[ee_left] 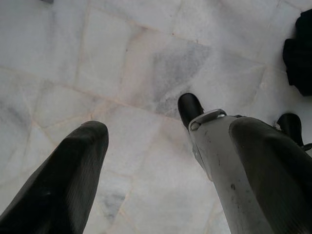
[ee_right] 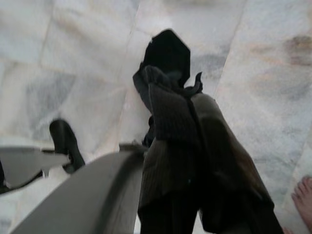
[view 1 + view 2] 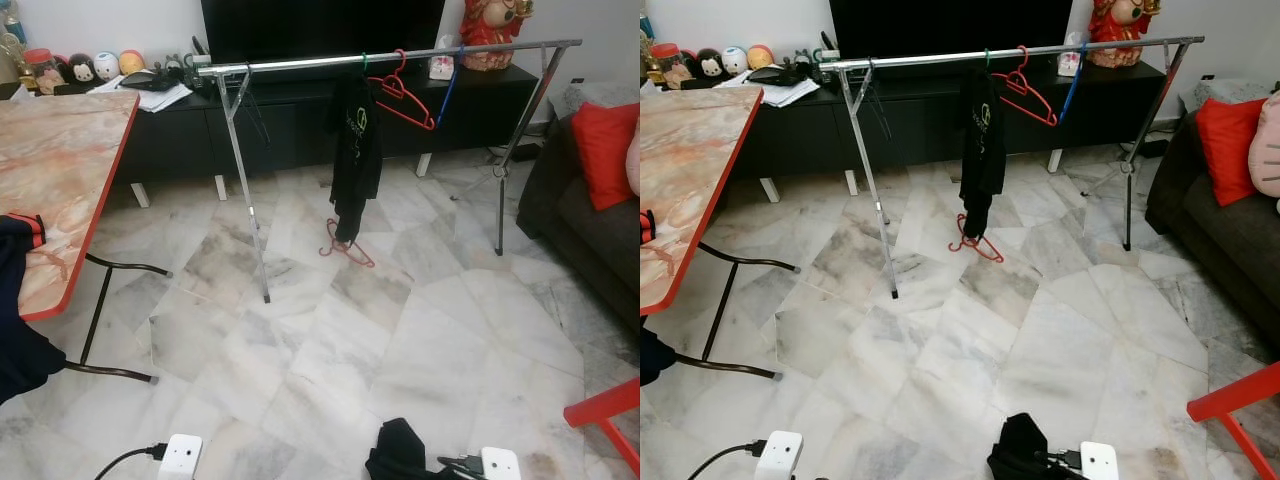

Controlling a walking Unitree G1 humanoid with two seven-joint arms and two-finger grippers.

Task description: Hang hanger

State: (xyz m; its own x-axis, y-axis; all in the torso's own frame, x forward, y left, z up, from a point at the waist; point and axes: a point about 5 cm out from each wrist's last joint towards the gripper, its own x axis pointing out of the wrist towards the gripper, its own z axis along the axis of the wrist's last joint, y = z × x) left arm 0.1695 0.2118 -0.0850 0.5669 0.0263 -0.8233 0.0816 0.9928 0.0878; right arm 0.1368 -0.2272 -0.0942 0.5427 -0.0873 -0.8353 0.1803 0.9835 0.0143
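Marble floor point(image 3: 420, 340) wide before us, steel clothes rail point(image 3: 390, 58) across room ahead, well apart from us. Black garment point(image 3: 355, 150) hangs on rail beside red hanger point(image 3: 400, 95); another red hanger point(image 3: 345, 245) lies on floor beneath garment. That fallen hanger likely ours. Right gripper point(image 2: 180, 122) closed tight on black cloth point(image 2: 168, 58). Left gripper point(image 1: 165, 141) gaping, nothing held. We judge: walk closer, crouch, pinch hanger near hook, lift clear of garment hem, hook over bare rail.
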